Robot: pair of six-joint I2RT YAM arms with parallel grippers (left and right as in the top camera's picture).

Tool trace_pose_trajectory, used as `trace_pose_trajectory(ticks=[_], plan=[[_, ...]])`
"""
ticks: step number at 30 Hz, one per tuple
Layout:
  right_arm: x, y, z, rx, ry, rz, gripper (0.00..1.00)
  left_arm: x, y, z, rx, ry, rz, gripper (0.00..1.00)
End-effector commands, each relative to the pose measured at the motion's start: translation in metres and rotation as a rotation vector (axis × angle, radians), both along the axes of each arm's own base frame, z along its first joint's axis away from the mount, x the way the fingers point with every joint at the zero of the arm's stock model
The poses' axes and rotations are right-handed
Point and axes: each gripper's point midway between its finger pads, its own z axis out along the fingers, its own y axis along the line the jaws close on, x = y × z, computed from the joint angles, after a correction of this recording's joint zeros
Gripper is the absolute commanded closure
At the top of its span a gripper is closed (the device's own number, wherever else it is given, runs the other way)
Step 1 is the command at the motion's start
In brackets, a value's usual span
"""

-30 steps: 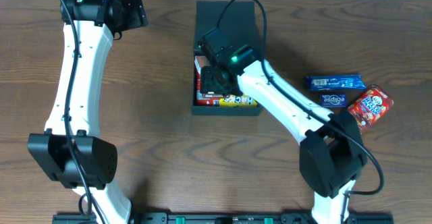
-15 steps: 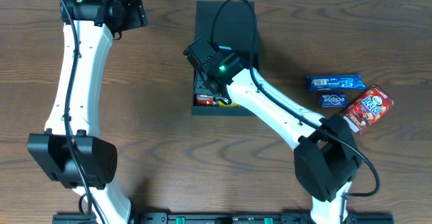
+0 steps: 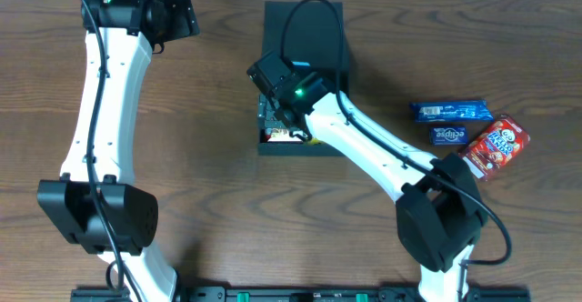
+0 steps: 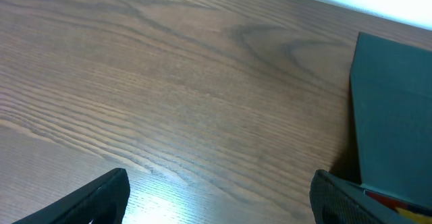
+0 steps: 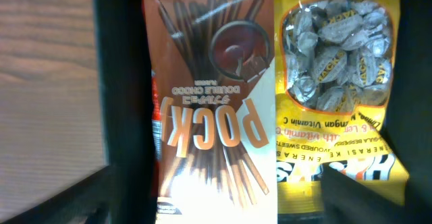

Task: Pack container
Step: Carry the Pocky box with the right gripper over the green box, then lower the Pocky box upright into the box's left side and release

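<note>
On the table [image 3: 209,156], the right arm [image 3: 364,134] hides much of the container [image 3: 277,29], far centre. Inside, a Pocky box [image 5: 209,102] lies beside a yellow sweets bag [image 5: 337,82]. The right gripper [image 5: 233,197] is spread wide above them; the left gripper [image 4: 219,197] gapes empty.

Brown and white snack box [image 5: 212,102] in the container [image 5: 118,62]: large upside-down letters "POCKY", smaller "DOUBLE CHOCO" above. Yellow sweet bag [image 5: 337,143] beside it: upside-down "Vitamin C" and "SWEETS"; its big black brand letters are cut off. Small blue pack [image 3: 447,135] on the table: "eclipse". Other wrappers are too small to read
</note>
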Motion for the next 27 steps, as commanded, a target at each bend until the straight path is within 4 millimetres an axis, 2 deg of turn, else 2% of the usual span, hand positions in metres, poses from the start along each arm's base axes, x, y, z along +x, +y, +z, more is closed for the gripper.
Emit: trace_pose_trajectory(ticks=[1, 2, 3, 7, 10, 13, 21, 24, 27], plan=[[0.018, -0.005, 0.043, 0.015, -0.105, 0.04, 0.64, 0.001, 0.001, 0.005, -0.003, -0.011, -0.001, 0.14], [0.021, -0.01, 0.047, 0.017, -0.109, 0.034, 0.95, 0.001, 0.001, 0.005, -0.003, -0.011, -0.001, 0.14], [0.022, -0.013, 0.046, 0.022, -0.095, 0.051, 0.99, 0.001, 0.001, 0.005, -0.003, -0.011, -0.001, 0.13], [0.013, -0.008, 0.033, 0.101, 0.008, 0.177, 0.99, 0.001, 0.001, 0.005, -0.003, -0.01, -0.001, 0.14], [0.013, -0.007, 0.017, 0.093, 0.045, 0.213, 0.99, 0.001, 0.001, 0.005, -0.003, -0.011, -0.001, 0.14], [0.006, 0.008, 0.001, 0.125, 0.089, 0.306, 0.98, 0.001, 0.001, 0.005, -0.003, -0.011, -0.001, 0.13], [-0.004, 0.016, -0.051, 0.117, 0.211, 0.343, 0.99, 0.001, 0.001, 0.005, -0.003, -0.01, -0.001, 0.14], [-0.005, 0.016, -0.057, 0.112, 0.223, 0.343, 0.99, 0.001, 0.001, 0.005, -0.003, -0.01, -0.001, 0.14], [0.0, 0.016, -0.053, 0.118, 0.204, 0.348, 0.99, 0.001, 0.001, 0.005, -0.003, -0.011, 0.0, 0.14]])
